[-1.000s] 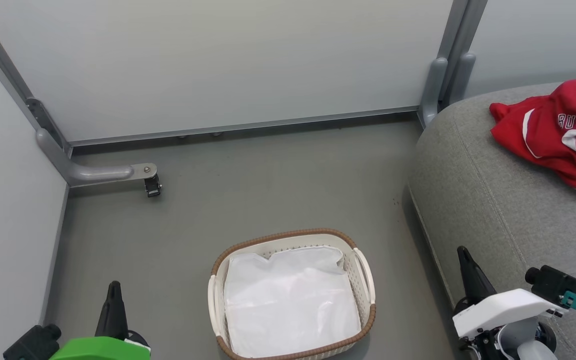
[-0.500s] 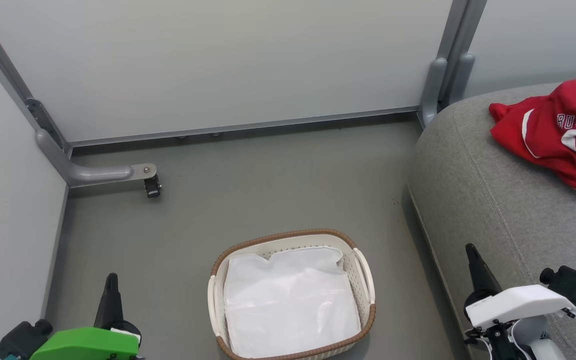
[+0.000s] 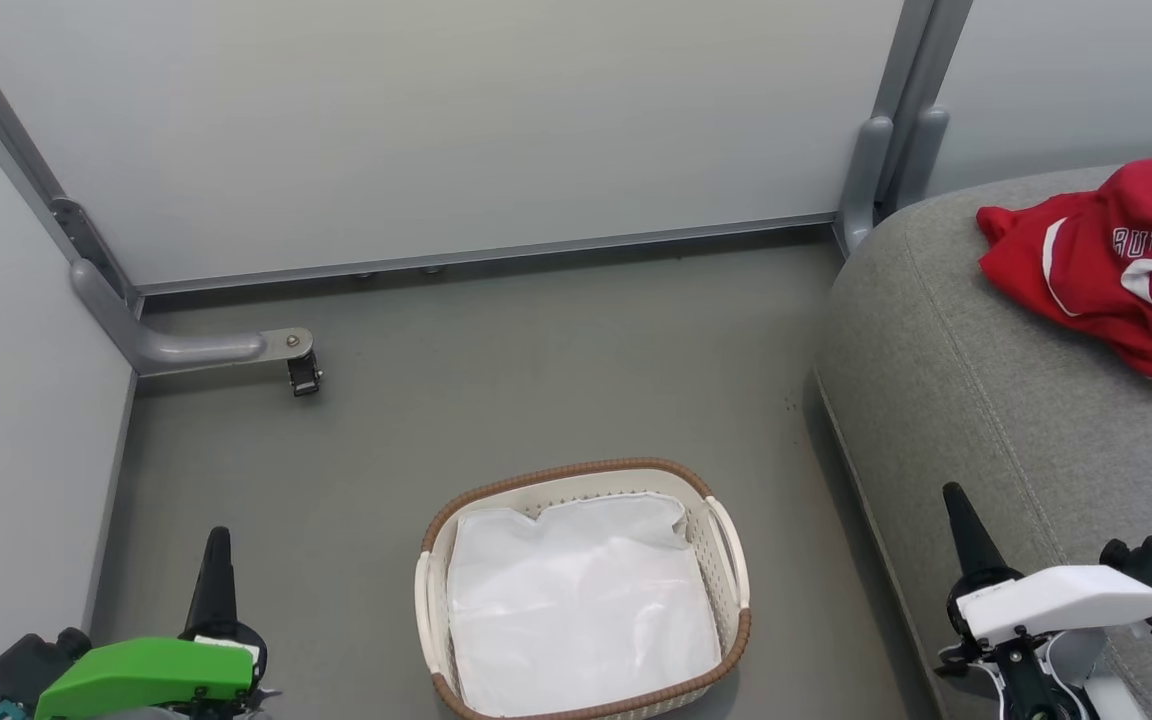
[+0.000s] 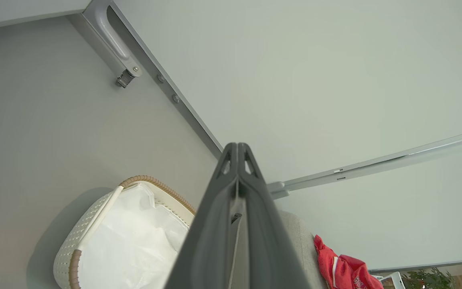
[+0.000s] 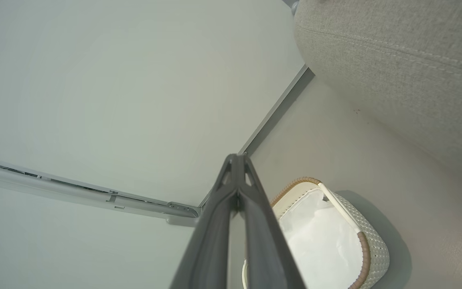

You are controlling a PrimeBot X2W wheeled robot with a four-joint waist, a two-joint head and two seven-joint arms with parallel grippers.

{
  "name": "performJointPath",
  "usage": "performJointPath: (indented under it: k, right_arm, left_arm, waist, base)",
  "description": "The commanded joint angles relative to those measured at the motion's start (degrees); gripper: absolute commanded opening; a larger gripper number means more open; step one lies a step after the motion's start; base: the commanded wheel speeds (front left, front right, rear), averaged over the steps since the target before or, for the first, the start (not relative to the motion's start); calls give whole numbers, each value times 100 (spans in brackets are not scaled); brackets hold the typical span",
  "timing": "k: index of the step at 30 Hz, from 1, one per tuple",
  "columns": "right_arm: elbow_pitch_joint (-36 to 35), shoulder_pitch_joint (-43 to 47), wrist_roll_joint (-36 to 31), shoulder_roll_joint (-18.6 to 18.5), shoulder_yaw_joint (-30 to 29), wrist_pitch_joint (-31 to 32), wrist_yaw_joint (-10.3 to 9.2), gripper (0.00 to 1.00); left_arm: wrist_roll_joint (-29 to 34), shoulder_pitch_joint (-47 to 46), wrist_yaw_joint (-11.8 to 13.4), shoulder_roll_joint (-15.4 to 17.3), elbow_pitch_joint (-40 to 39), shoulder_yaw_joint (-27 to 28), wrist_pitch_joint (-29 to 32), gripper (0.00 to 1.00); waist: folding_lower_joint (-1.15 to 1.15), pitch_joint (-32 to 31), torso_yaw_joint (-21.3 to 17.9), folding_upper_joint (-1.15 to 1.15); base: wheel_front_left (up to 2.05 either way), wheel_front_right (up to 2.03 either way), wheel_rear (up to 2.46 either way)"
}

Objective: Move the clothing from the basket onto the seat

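Clothing [image 3: 1116,270] lies at upper right of the head view, on the seat [image 3: 986,400], well apart from the basket [image 3: 586,470] at lower centre, which holds a white sheet [image 3: 581,600]. Left gripper [image 3: 218,540] and right gripper [image 3: 956,500], fingers together and empty, have retreated toward the bottom corners; transfer judged complete.

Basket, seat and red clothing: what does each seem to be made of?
The basket looks like matte moulded cream plastic with perforated walls; its brown rim seems woven, material unclear. The seat appears upholstered in grey woven fabric: visible weave, stitched seams. The clothing looks like soft sports knit, probably synthetic, judging by its limp folds.
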Motion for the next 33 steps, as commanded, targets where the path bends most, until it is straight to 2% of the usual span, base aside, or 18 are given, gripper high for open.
performJointPath:
  k: [1,33]
  right_arm:
    - [-78,-124,164,-40,-44,34,-2,0]
    - [-164,-144,1812,-34,-346,478,-3,0]
  left_arm:
    - [-159,-152,-35,25,-28,34,48,0]
    - [-1629,-428,-108,30,19,212,478,0]
  waist:
    - [0,-1,-1,0]
    - [0,-15,-14,0]
  base:
    - [0,0,0]
    - [0,0,0]
